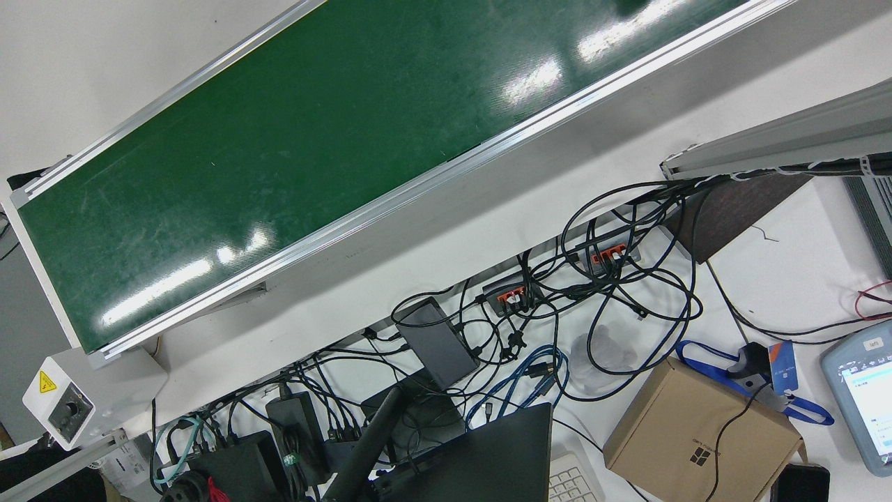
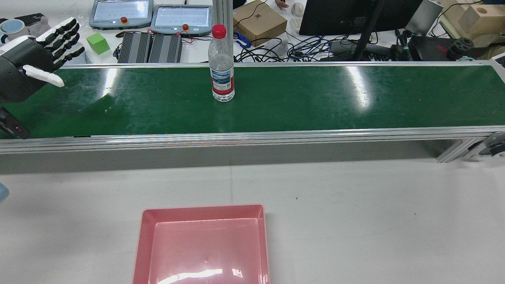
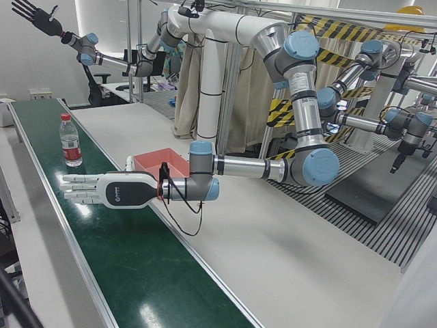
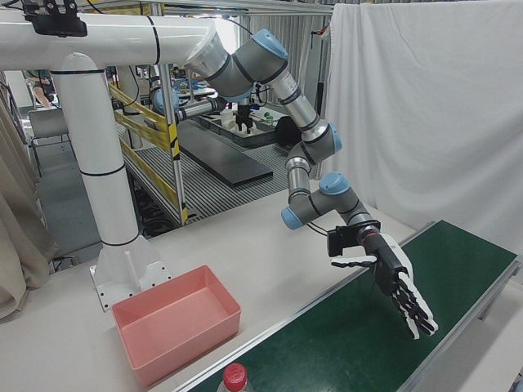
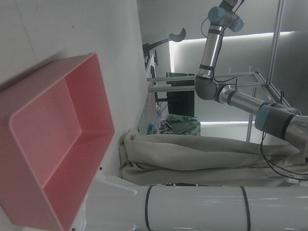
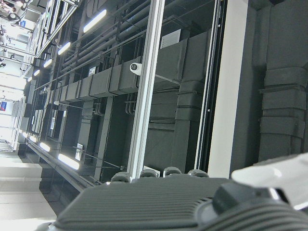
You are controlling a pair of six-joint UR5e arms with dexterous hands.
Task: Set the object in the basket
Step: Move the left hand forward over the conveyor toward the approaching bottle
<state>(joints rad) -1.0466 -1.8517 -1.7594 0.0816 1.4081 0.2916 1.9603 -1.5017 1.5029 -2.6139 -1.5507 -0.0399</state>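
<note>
A clear water bottle [image 2: 221,67] with a red cap stands upright mid-belt on the green conveyor [image 2: 335,98]; it also shows in the left-front view [image 3: 70,140], and its cap [image 4: 234,377] in the right-front view. My left hand [image 2: 35,55] hovers over the belt's left end, well left of the bottle, open, fingers stretched flat, holding nothing [image 3: 102,190] [image 4: 396,286]. The pink basket [image 2: 201,209] sits empty on the white table on my side of the belt [image 3: 160,156] [image 4: 176,298] [image 5: 103,110]. My right hand [image 3: 31,15] is raised high, fingers spread.
Beyond the belt lie two teach pendants [image 2: 181,17], a green cube [image 2: 98,42], a cardboard box [image 2: 258,21], a monitor and tangled cables [image 1: 599,307]. White tabletop [image 2: 355,205] stretches between belt and basket. The right hand view shows only ceiling.
</note>
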